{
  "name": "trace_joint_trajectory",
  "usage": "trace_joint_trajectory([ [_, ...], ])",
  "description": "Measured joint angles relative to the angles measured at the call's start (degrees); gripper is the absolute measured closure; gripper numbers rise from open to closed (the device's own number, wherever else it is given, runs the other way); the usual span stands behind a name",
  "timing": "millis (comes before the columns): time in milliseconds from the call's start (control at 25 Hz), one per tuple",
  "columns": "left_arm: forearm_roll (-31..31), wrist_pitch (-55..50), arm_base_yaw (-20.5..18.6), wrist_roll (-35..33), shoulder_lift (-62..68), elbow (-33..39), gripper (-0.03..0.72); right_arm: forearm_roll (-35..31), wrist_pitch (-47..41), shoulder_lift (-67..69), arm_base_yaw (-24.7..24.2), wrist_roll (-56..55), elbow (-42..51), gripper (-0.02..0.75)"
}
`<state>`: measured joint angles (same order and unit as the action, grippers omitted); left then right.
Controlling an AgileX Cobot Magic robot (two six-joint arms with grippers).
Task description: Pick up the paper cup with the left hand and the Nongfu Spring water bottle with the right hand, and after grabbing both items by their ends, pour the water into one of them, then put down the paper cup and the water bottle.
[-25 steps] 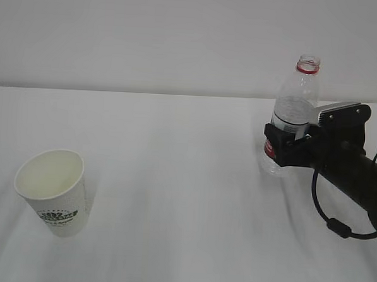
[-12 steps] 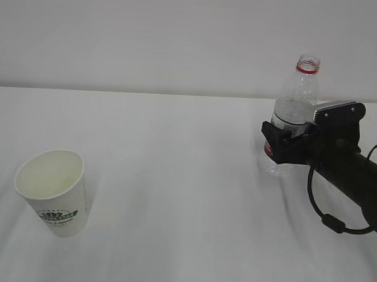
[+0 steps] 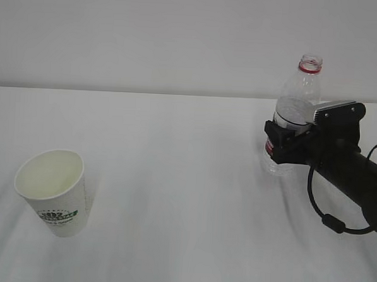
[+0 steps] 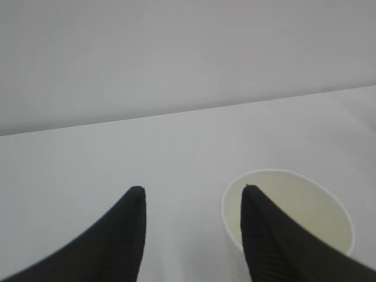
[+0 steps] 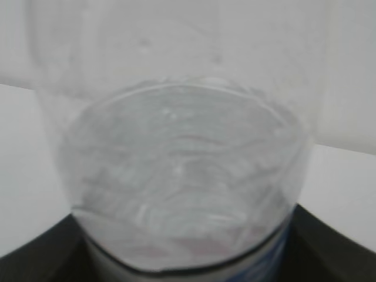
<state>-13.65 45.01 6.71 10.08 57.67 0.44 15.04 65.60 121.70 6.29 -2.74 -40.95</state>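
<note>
The white counter (image 3: 174, 178) carried two objects set well apart. The cup (image 3: 53, 192), white with a dark green logo, stood upright near the front left corner, its mouth open and its inside pale. The bottle (image 3: 296, 105), clear and capless with a red neck ring, stood upright toward the back right. The right claw (image 3: 283, 141) reached in from the right edge and sat around the bottle's lower body at the label, its jaws on either side of it; whether they pressed on the plastic could not be told. In the right wrist view the bottle (image 5: 182, 170) filled the frame, dark jaw parts showing at both lower corners. The left claw (image 4: 191, 202) stood partly open and empty, its right finger (image 4: 276, 241) overlapping the cup (image 4: 305, 202).
</note>
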Motion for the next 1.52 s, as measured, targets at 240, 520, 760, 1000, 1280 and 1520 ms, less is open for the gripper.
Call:
trace_joint_trajectory([
  [240,0.0,0.0,0.0,0.0,0.0,0.0,0.307,0.0,0.0,0.0,-0.13,0.0,0.0,0.26],
  [520,0.0,0.0,0.0,0.0,0.0,0.0,0.307,0.0,0.03,0.0,-0.13,0.0,0.0,0.286],
  [760,0.0,0.13,0.0,0.0,0.0,0.0,0.307,0.0,0.03,0.0,-0.13,0.0,0.0,0.289],
  [1000,0.0,0.13,0.0,0.0,0.0,0.0,0.307,0.0,-0.13,-0.21,-0.13,-0.1,0.0,0.289],
  [1280,0.0,-0.31,0.0,0.0,0.0,0.0,0.307,0.0,-2.58,-2.46,-0.13,-0.1,0.21,0.29],
  [1520,0.73,-3.66,0.0,0.1,0.0,0.0,0.307,0.13,-3.88,-5.64,-0.13,-0.1,0.21,0.293],
])
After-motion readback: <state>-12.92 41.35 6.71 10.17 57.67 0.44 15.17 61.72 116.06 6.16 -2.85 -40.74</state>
